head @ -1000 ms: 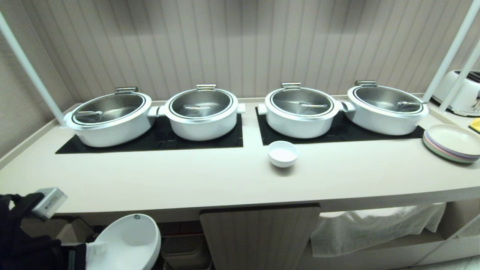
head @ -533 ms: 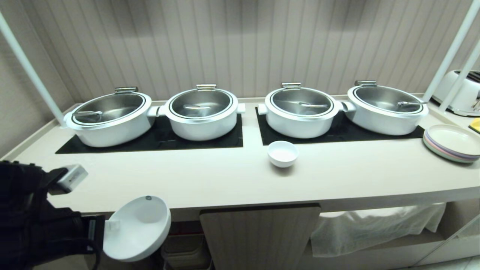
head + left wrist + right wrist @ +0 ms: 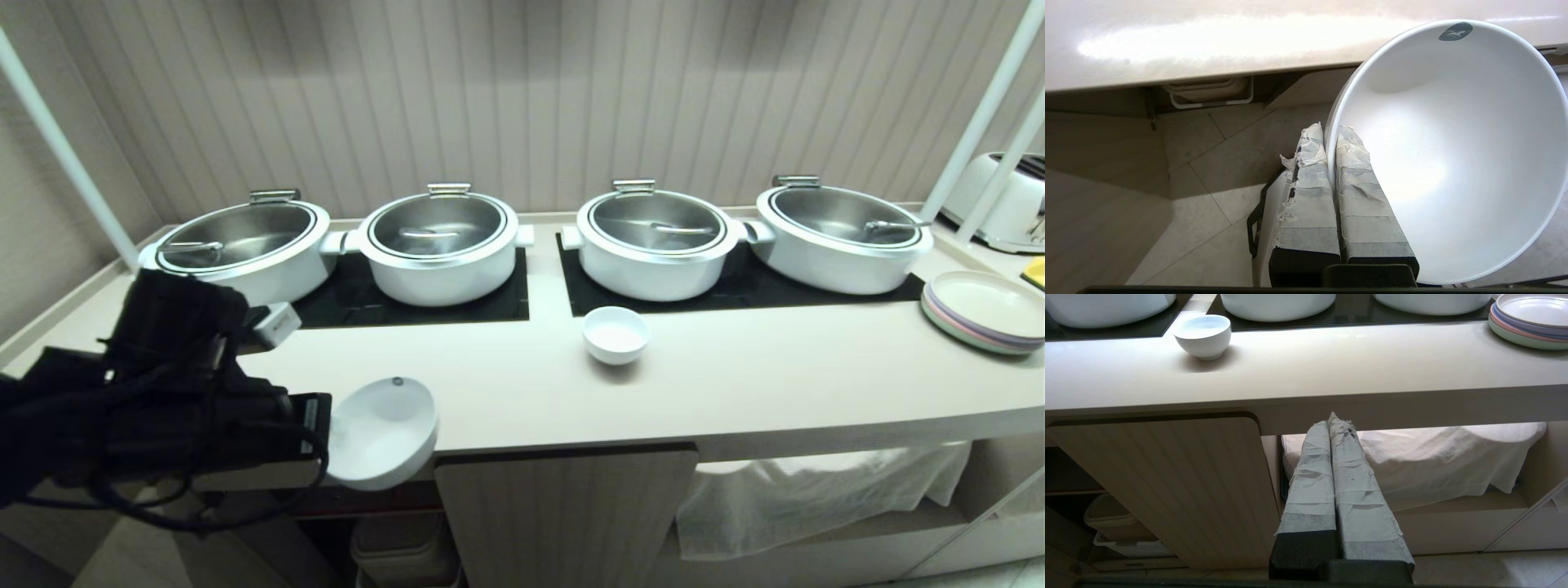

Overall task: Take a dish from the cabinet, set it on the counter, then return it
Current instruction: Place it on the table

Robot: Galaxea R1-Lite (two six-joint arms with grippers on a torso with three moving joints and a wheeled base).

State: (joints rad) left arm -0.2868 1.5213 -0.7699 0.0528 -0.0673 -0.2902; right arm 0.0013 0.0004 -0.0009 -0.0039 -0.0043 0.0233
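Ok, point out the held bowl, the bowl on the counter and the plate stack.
held bowl (image 3: pixel 384 437): head view, inner wall.
bowl on the counter (image 3: pixel 615 336): head view, inside bottom.
plate stack (image 3: pixel 984 306): head view, top plate.

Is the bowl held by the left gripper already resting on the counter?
No, the left gripper holds the bowl tilted at the counter front edge.

White dotted dish (image 3: pixel 384 431) tilted, airborne at counter (image 3: pixel 522 392) front edge
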